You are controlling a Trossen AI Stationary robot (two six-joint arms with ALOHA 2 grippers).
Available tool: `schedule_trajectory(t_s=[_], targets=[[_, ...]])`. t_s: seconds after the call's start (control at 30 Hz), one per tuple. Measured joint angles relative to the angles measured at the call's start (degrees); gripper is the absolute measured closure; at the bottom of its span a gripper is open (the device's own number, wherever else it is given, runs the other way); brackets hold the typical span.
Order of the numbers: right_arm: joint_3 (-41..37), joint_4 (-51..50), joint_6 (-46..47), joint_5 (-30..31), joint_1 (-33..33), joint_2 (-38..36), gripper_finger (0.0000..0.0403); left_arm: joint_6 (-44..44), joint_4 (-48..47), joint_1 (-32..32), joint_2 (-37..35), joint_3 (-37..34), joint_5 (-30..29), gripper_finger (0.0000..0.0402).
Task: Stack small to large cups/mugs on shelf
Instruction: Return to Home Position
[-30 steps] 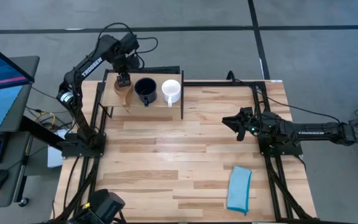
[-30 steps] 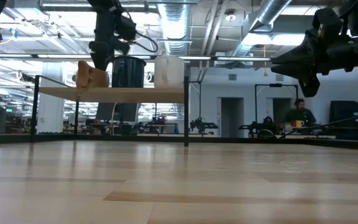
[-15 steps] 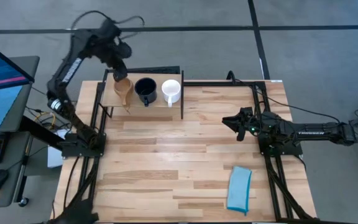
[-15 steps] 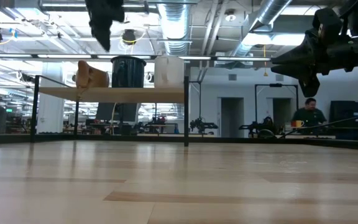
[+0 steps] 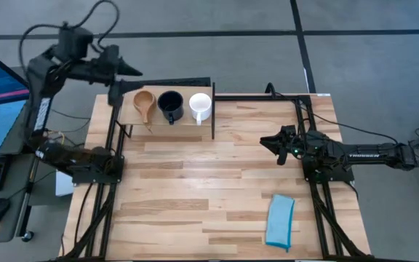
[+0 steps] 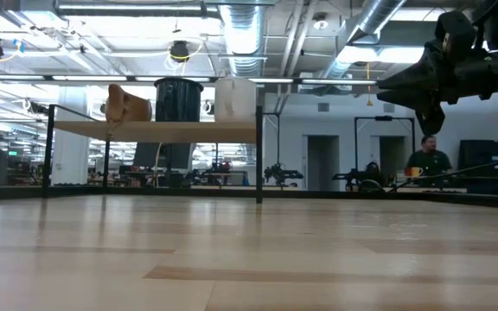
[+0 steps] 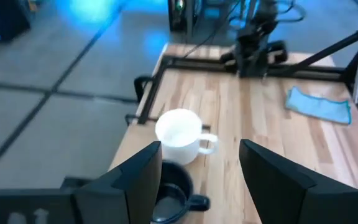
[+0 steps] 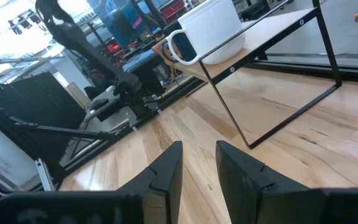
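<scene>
Three cups stand in a row on the shelf [image 5: 131, 116] at the table's far left. From left to right they are the wooden cup [image 5: 144, 101], with its long handle pointing toward the near edge, the dark mug [image 5: 169, 105] and the white mug [image 5: 200, 106]. The low view shows the wooden cup [image 6: 126, 104], dark mug [image 6: 178, 98] and white mug [image 6: 236, 98] resting upright on the shelf board [image 6: 154, 130]. My left gripper [image 5: 131, 71] is open and hovers high beyond the shelf's far-left corner, pointing right. My right gripper [image 5: 266, 141] is open and waits over the table's right side.
A light blue folded cloth [image 5: 280, 220] lies near the table's near right corner. The shelf's thin black frame post [image 5: 212, 116] stands at its right end. A monitor and a keyboard sit off the table's left side. People sit in the room beyond the table.
My left gripper has risen from the wooden cup and swung back toward the far left, past the shelf's corner. It has tipped from pointing down to a slant. The wooden cup stays on the shelf where it was, and the other two mugs have not moved.
</scene>
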Motion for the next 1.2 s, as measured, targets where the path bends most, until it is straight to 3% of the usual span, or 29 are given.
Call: schedule_trajectory(t_s=[0.13,0.53,0.73,0.97,1.2], targets=[[0.0,0.0,-0.4,0.0,0.0,0.0,0.0284,-1.2,4.8,0.0,-7.1,-8.1,2.3,0.0193],[0.0,0.7,-0.6,0.0,0.0,0.0,0.0284,-15.8,33.6,0.0,-31.4,-45.0,1.8,0.0193],[0.0,2.2,-4.8,-0.6,0.1,0.0,0.0284,-23.1,41.3,0.0,-42.3,-58.7,2.0,0.0193],[0.0,7.7,-11.2,-7.6,0.1,-0.1,0.0284,-33.8,53.6,-0.1,-54.6,-75.7,2.1,0.0193],[0.0,9.6,-14.1,-7.8,1.3,-0.1,0.0284,-41.1,66.2,-0.1,-63.0,-88.5,0.9,0.0193]])
